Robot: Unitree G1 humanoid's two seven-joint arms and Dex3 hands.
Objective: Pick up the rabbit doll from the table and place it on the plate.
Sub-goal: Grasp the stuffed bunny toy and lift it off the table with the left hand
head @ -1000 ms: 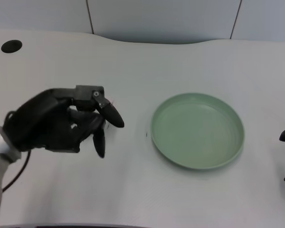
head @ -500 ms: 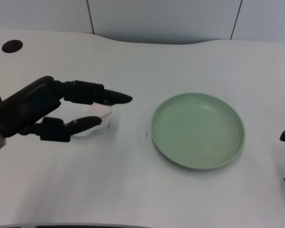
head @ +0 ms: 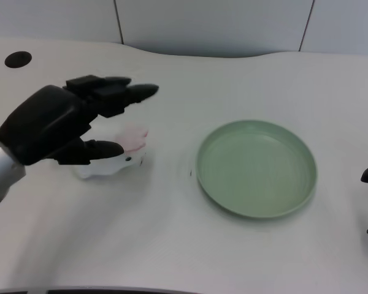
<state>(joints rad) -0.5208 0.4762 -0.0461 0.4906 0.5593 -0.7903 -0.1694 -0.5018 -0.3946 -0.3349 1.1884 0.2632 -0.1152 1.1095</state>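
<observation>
Spread wide, the left hand [head: 61, 125] sits over the left part of the white bench [head: 172, 245], its upper fingers [head: 126, 93] reaching forward and its thumb lower down, with nothing clamped between them. Just beneath and beside it lies the rabbit doll [head: 119, 153], a small white and pink thing resting on the bench, partly hidden by the thumb; whether the thumb touches it I cannot tell. To the right, well apart from the doll, the green plate [head: 257, 208] stands bare. I judge the step in hand to be the grasp itself, with the pick-up not yet made. The next move calls for lowering the hand around the doll, closing gently on its soft body, then lifting and carrying it right to the plate.
</observation>
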